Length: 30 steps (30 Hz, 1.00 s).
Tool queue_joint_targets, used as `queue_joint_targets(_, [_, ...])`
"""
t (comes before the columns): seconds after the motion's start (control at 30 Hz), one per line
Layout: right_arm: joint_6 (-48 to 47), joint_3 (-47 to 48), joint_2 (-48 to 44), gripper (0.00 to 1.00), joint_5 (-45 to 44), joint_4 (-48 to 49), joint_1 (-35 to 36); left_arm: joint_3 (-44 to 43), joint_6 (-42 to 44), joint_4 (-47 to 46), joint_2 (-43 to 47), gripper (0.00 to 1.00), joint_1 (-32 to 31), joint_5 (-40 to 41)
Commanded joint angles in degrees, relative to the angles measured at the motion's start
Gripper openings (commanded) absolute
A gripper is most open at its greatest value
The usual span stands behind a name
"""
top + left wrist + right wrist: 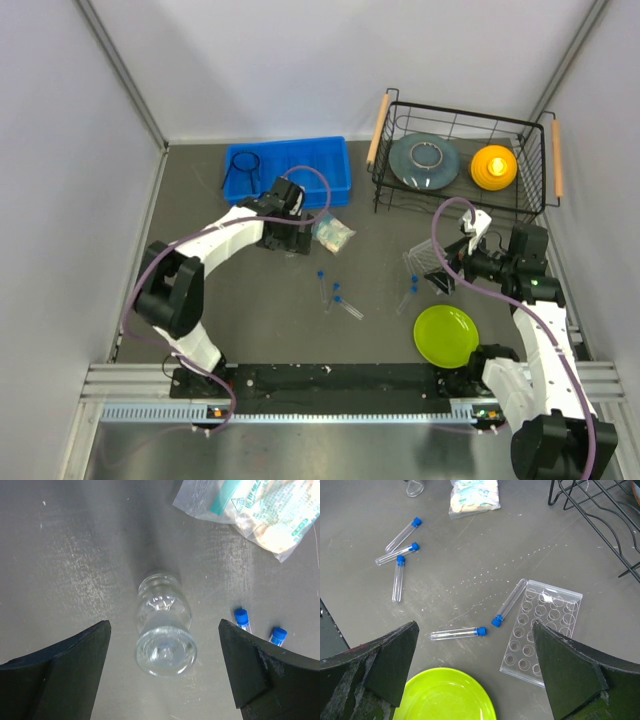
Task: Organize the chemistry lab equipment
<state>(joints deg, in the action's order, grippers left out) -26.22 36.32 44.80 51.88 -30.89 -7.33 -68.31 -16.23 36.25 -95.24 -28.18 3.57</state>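
One small clear jar (pixel 164 630) sits centred within the left gripper (pixel 163 625)

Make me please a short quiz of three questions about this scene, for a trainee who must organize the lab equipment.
1. True or false: the small clear jar sits between the open fingers of the left claw, with a gap on each side.
2. How many thin clear tubes with blue caps does the right wrist view show? A three, B five, C eight.
3. Which piece of equipment lies in the blue tray?
Key: 1 true; 2 B; 3 the black ring on a rod.
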Motion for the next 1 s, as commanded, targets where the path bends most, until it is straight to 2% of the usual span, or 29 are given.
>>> queue_joint_targets(0.0, [-1.47,0.25,0.03,0.99,1.12,2.24,-0.58,-3.58,1.20,1.45,-3.27,0.92,-0.21,0.73])
queue_joint_targets(0.5, [-1.56,0.25,-0.06,0.99,1.12,2.24,-0.67,-4.46,1.20,2.16,-5.92,0.70,-0.38,0.56])
queue_joint_targets(0.63, [-1.56,0.25,-0.15,0.99,1.12,2.16,-0.66,-4.81,1.20,2.51,-5.92,0.57,-0.38,0.82])
queue_joint_targets(0.67, [-1.56,0.25,-0.15,0.99,1.21,2.24,-0.58,-4.99,1.11,2.51,-5.57,0.46,-0.38,0.91])
queue_joint_targets(0.8, [-1.64,0.25,-0.23,0.99,1.21,2.24,-0.58,-4.99,1.11,2.16,-3.82,0.28,-0.38,0.73])
queue_joint_targets(0.97, [-1.64,0.33,-0.32,0.99,1.38,2.15,-0.58,-5.60,1.72,2.25,0.04,0.22,-0.38,0.73])
